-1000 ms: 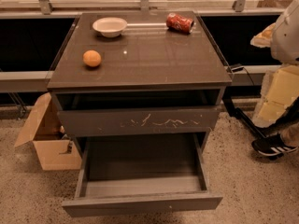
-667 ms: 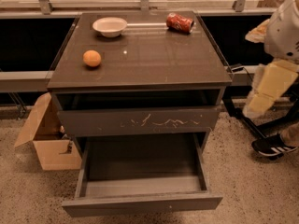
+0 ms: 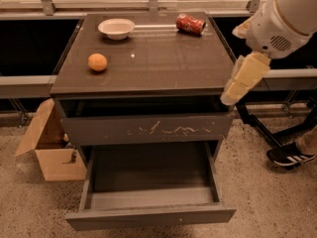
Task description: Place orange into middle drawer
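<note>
The orange (image 3: 97, 62) sits on the left side of the dark cabinet top (image 3: 163, 63). The middle drawer (image 3: 148, 175) is pulled open below, and its smooth grey inside holds nothing. Above it is the drawer front with white scratch marks (image 3: 163, 130), which is closed. My arm comes in from the upper right. My cream-coloured gripper (image 3: 238, 85) hangs beside the cabinet's right front corner, far to the right of the orange and touching nothing.
A white bowl (image 3: 116, 28) and a red soda can (image 3: 190, 24) lie at the back of the cabinet top. An open cardboard box (image 3: 49, 150) stands on the floor at the left. A shoe (image 3: 290, 155) and black stand legs are at the right.
My arm has swung left, from the frame's right edge to the cabinet's right front corner. The orange, the bowl, the can and the drawer have not moved.
</note>
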`<control>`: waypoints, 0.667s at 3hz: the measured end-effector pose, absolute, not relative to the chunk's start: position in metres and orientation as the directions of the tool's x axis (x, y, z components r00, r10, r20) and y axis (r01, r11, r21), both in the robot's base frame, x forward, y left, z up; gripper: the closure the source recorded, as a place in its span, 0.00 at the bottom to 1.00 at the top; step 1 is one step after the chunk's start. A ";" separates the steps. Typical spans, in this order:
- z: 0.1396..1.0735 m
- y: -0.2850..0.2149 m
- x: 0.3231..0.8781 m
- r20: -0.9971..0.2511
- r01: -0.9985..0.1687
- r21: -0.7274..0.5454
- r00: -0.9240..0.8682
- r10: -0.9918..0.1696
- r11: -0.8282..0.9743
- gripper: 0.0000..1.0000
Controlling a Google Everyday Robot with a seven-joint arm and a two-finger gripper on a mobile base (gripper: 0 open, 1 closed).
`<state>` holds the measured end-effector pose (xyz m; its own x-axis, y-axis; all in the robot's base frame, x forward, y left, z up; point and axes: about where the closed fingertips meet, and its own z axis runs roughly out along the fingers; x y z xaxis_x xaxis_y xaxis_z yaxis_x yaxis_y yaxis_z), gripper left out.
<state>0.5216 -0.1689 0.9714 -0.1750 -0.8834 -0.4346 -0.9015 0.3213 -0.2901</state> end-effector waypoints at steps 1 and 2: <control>0.961 -0.141 0.547 -0.506 -0.893 -0.284 -0.169 -0.845 0.349 0.00; 0.961 -0.141 0.547 -0.506 -0.893 -0.284 -0.169 -0.845 0.349 0.00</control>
